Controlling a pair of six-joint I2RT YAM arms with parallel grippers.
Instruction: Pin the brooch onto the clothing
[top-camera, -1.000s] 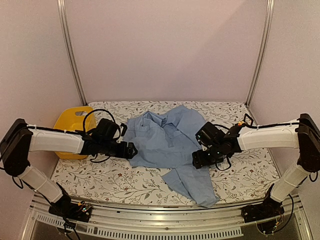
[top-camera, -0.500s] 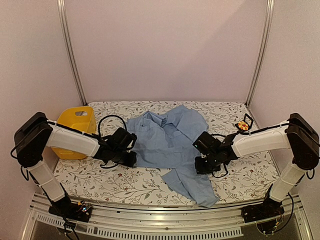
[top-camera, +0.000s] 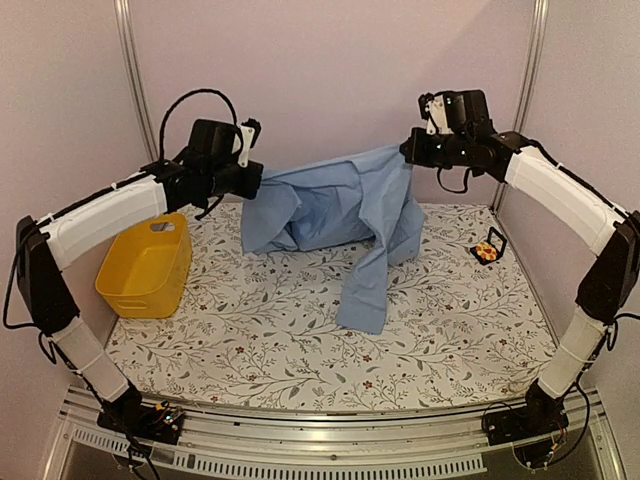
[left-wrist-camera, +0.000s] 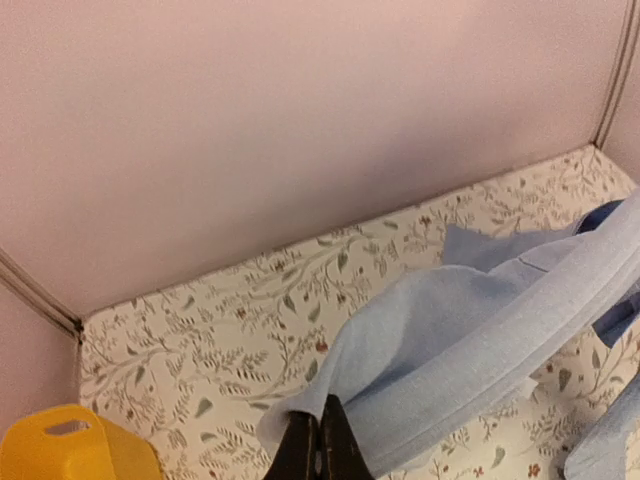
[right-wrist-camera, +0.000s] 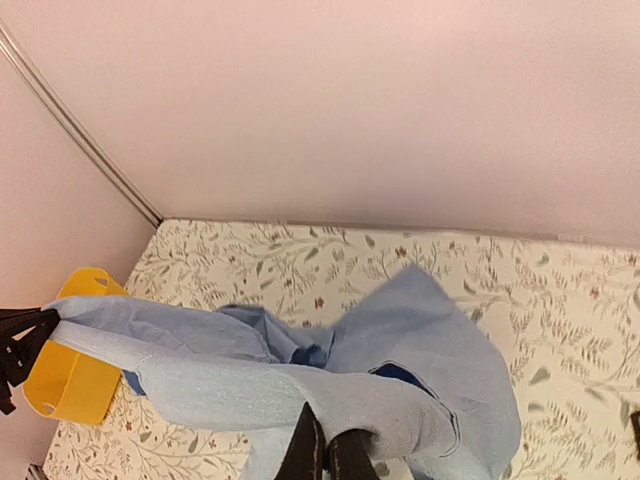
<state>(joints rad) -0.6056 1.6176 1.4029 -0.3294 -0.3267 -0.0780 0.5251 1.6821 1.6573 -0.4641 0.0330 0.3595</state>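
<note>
Now shirt (top-camera: 330, 205) hangs strung between left gripper (top-camera: 252, 182) and right gripper (top-camera: 408, 152), each pinched shut on its upper edge. Brooch (top-camera: 487, 252) lies on the table (top-camera: 300, 350), far right, well apart. Risk: thin cloth slips from one pinch, shirt collapses.

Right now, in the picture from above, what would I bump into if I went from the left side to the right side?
yellow basket → left gripper → shirt → right gripper → brooch
</note>
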